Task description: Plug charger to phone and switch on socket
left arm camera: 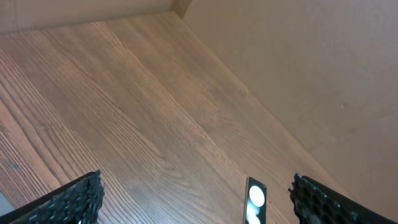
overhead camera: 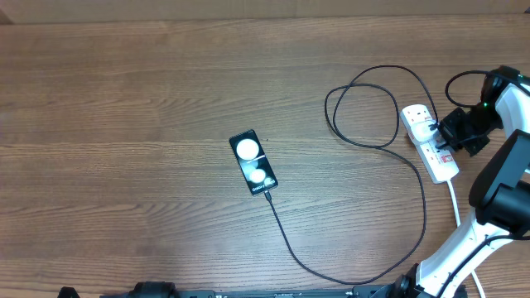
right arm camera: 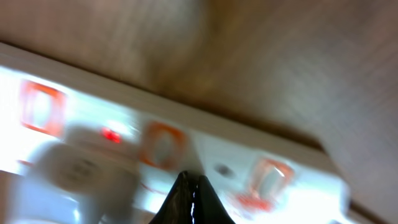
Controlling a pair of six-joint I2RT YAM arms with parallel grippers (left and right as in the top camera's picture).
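Your right claw (right arm camera: 189,198), tips pinched together, points at the red switches (right arm camera: 163,148) of the socket (right arm camera: 211,149).
It runs near-to-far by the desk's (overhead camera: 124,124) right edge; mid-desk lies the phone (overhead camera: 252,162), charger (overhead camera: 287,236) seemingly plugged in; your left claw (left arm camera: 198,196) gapes wide.

The surface (overhead camera: 124,124) is brown with a long wood grain. The phone (overhead camera: 252,162) is glossy black with two round white reflections. The charger (overhead camera: 287,232) cable is black. The socket (overhead camera: 429,141) is white with red-orange switch marks. The right gripper (right arm camera: 191,198) is shiny black. The left gripper (left arm camera: 196,190) is black with a dimpled honeycomb pattern. The wall (left arm camera: 311,62) is plain beige.
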